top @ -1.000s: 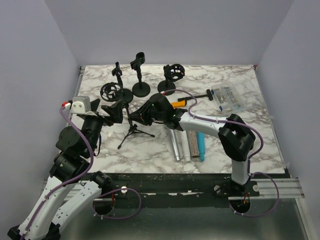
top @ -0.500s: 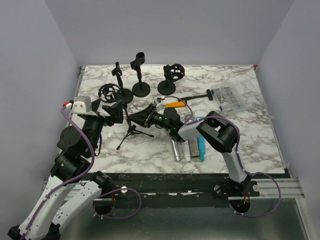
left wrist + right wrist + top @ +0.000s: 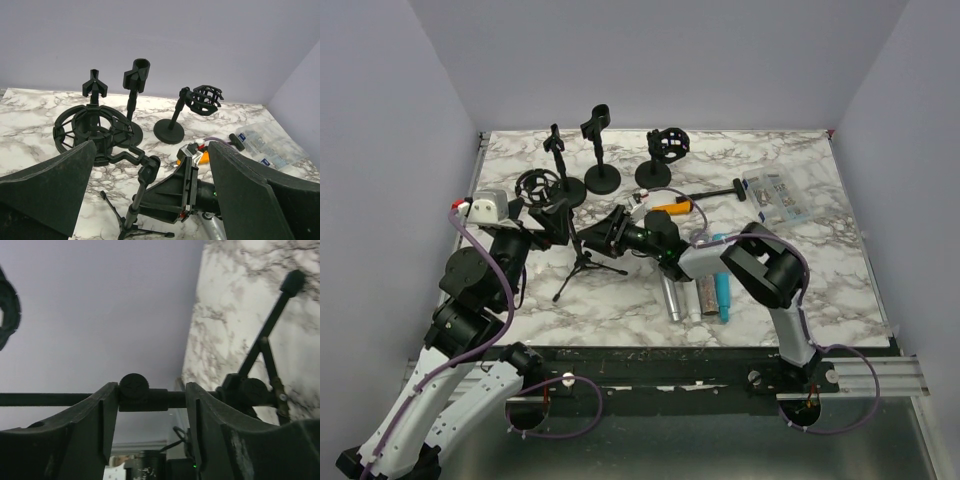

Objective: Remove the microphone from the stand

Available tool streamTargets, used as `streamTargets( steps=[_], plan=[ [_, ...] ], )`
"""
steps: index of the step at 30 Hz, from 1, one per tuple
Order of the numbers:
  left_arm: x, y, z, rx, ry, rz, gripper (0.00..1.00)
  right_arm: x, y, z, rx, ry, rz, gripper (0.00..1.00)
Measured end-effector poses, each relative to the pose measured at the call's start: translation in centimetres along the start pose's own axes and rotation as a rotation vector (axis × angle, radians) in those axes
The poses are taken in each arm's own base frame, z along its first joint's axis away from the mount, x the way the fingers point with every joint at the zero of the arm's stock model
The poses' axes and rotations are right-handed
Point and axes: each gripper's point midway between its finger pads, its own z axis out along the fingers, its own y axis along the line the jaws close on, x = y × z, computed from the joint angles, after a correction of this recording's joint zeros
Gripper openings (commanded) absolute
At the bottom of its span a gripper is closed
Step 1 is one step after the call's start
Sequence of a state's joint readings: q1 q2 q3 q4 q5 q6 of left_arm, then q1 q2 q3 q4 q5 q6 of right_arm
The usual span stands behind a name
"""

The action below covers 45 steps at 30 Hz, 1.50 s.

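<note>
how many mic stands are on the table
4: the left stand, middle stand and right stand on round bases along the back, and the tripod stand nearer the arms. None seems hidden.

Black tripod stand (image 3: pixel 584 262), upright, left of centre

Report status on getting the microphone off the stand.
Done: both arms are at the tripod stand. In hand: the right gripper, jaws apart, is at the knob on the stand's rod; the left gripper, wide open, faces the shock mount. Left: no microphone is in either gripper; that mount is empty.
</note>
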<state>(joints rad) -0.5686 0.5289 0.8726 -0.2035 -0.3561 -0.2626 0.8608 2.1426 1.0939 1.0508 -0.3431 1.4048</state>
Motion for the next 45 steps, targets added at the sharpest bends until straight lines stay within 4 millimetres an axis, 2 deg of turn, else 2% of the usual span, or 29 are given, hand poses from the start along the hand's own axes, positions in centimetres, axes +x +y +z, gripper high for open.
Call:
streamTargets(
  steps=[2,5,13,20,22,24,26,30,32,33,35,40,45],
  plan=[
    [0.1,0.0,0.1,-0.001,0.002,0.001,0.98,-0.2,-0.5,-0.1,0.093,0.002,-0.038,0.7],
    [0.2,0.0,0.1,-0.001,0.006,0.002,0.98,-0.8,-0.6,-0.4,0.23,-0.008,-0.087,0.73],
    [-0.1,0.0,-0.1,0.002,-0.004,0.002,0.98,-2.3,-0.1,-1.9,0.515,-0.049,-0.156,0.73],
    [-0.5,0.0,-0.3,0.004,-0.016,-0.001,0.98,-2.7,0.7,-2.2,0.633,-0.08,-0.153,0.69],
    [-0.4,0.0,-0.3,0.004,-0.015,-0.001,0.98,-3.1,1.7,-1.5,0.636,-0.093,-0.162,0.65],
    [-0.4,0.0,-0.3,0.005,-0.014,-0.001,0.98,-3.3,2.9,-0.6,0.624,-0.103,-0.167,0.55],
    [-0.5,0.0,-0.3,0.005,-0.016,-0.001,0.98,-2.8,3.1,-0.2,0.623,-0.099,-0.168,0.53],
    [-0.9,0.0,-0.7,0.012,-0.033,-0.001,0.98,-1.1,2.0,0.8,0.646,-0.073,-0.169,0.47],
    [-1.1,0.0,-0.8,0.014,-0.042,-0.003,0.98,-0.4,0.9,1.0,0.673,-0.064,-0.168,0.34],
    [-1.2,0.0,-0.8,0.015,-0.044,-0.004,0.98,-0.2,0.7,1.3,0.673,-0.069,-0.159,0.31],
    [-1.2,0.0,-0.8,0.015,-0.045,-0.004,0.98,-0.2,0.9,1.7,0.669,-0.075,-0.162,0.27],
    [-1.3,0.0,-0.9,0.017,-0.05,-0.006,0.98,-0.2,0.8,1.8,0.675,-0.093,-0.149,0.03],
    [-1.5,0.0,-1.0,0.018,-0.055,-0.008,0.98,-0.2,0.7,1.8,0.633,-0.11,-0.137,0.01]
  ],
)
